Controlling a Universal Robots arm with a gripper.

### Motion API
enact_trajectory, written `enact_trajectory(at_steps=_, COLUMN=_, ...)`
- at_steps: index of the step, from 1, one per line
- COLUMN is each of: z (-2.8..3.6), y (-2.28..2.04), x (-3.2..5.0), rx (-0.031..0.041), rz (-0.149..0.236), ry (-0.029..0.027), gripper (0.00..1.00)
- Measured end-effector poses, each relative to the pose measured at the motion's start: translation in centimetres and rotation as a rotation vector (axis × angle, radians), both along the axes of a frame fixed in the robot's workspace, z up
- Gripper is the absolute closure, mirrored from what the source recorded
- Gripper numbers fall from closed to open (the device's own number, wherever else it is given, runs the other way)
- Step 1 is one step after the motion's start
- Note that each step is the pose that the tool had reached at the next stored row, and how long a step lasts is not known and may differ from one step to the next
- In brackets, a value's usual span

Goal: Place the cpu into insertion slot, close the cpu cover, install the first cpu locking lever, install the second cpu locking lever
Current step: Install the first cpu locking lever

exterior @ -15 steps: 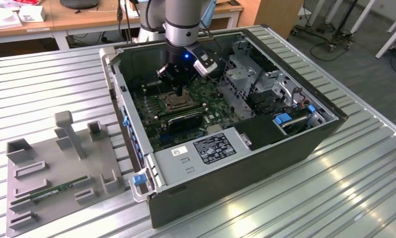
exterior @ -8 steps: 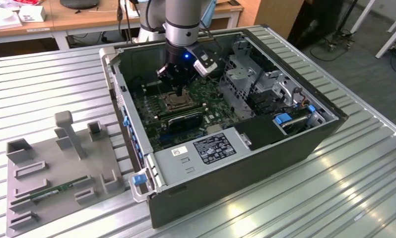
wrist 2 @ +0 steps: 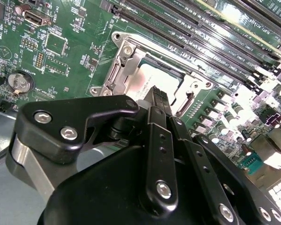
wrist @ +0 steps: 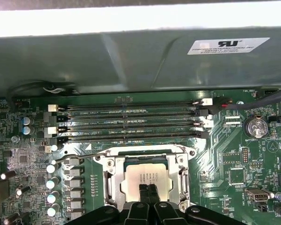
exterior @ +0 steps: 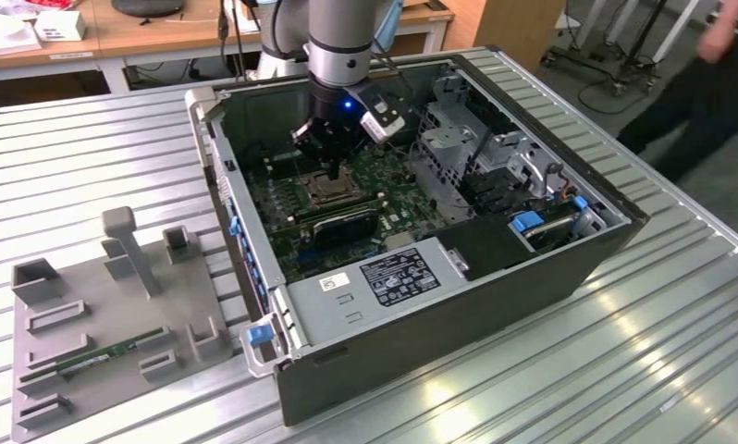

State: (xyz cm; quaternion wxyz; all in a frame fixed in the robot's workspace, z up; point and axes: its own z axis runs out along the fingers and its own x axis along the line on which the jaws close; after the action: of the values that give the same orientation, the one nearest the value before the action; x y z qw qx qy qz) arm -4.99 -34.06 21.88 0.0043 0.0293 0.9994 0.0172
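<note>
Here, you see the gripper (wrist: 148,189) with its jaws pressed together, holding nothing. Directly beneath the tips, the cpu (wrist: 147,174) lies seated in the insertion slot (wrist: 105,187). The cpu cover (wrist: 181,180) appears lowered around it, so the closed tips probably serve for pressing.

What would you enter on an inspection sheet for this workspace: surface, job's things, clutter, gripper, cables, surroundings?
Surface: ribbed metal table bearing an open computer case.
Job's things: cpu sits in the slot; cover lies flat around it.
Clutter: grey fixture holding a memory stick.
Grippers: gripper shut, tips at the cpu.
Cables: grey loop by the case wall.
Surroundings: desk; person beside the table.
</note>
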Motion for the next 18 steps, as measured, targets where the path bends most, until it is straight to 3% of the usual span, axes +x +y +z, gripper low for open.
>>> enact_trajectory(at_steps=18, z=0.0, y=0.0, x=0.0, rx=0.0, rz=0.0, ry=0.0089, gripper=0.89)
